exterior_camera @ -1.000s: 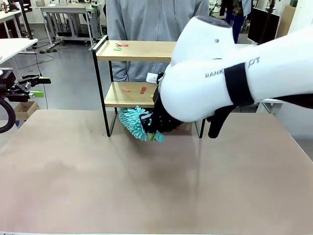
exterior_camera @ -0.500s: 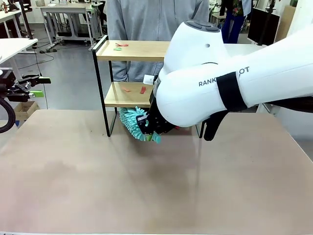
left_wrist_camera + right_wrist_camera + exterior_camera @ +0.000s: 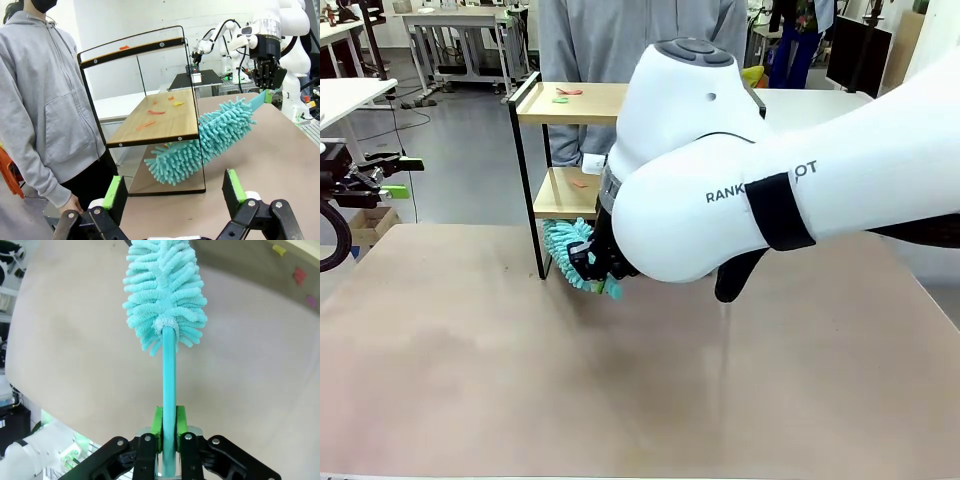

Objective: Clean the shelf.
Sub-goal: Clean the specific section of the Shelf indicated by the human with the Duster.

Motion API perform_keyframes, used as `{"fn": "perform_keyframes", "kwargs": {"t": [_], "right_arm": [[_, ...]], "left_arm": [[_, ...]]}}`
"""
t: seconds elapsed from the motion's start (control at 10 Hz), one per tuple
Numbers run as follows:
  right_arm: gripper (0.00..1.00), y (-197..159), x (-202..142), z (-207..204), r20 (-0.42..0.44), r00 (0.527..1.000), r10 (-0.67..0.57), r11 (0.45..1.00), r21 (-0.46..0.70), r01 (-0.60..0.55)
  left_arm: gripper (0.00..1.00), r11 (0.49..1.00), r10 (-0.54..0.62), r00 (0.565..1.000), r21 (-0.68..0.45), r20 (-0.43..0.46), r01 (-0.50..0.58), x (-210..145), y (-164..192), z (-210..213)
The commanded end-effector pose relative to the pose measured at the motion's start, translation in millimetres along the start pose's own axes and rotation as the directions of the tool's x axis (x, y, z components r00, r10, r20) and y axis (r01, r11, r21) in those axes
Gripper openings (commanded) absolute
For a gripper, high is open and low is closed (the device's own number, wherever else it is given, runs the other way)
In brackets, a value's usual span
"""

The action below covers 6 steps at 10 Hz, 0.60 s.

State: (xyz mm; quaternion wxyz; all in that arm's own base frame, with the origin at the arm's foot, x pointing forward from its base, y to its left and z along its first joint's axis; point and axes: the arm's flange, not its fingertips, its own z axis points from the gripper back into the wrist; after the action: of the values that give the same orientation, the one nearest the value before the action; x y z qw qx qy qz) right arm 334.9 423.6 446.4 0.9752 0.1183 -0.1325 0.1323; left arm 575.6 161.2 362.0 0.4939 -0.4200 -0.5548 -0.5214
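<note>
Fluffy teal chenille duster [image 3: 165,295], slim handle, clamped in our right jaws; arm [image 3: 720,200] reaches to 11 o'clock, head under shelf's [image 3: 570,103] lower wood board. Our left jaws wide.

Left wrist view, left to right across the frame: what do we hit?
person in grey hoodie → shelf → teal duster → right end effector, shut on the duster's handle

wood shelf [image 3: 170,125] (matt blk metal frame), fluffy duster [image 3: 210,135]
</note>
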Motion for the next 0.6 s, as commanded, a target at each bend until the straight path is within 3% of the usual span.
{"fn": "perform_keyframes", "kwargs": {"t": [0.0,0.5], "right_arm": [[0.13,23.1,14.2,-15.3,0.044,0.995,-0.088,0.995,-0.041,0.090],[0.13,52.8,26.6,-47.0,0.185,0.968,-0.172,0.981,-0.055,0.185]], "left_arm": [[1.00,1.000,-0.006,1.000,0.002,-0.006,0.006,2.2,-1.7,-2.4],[1.00,1.000,-0.006,1.000,0.002,-0.006,0.006,2.2,-1.7,-2.4]]}}
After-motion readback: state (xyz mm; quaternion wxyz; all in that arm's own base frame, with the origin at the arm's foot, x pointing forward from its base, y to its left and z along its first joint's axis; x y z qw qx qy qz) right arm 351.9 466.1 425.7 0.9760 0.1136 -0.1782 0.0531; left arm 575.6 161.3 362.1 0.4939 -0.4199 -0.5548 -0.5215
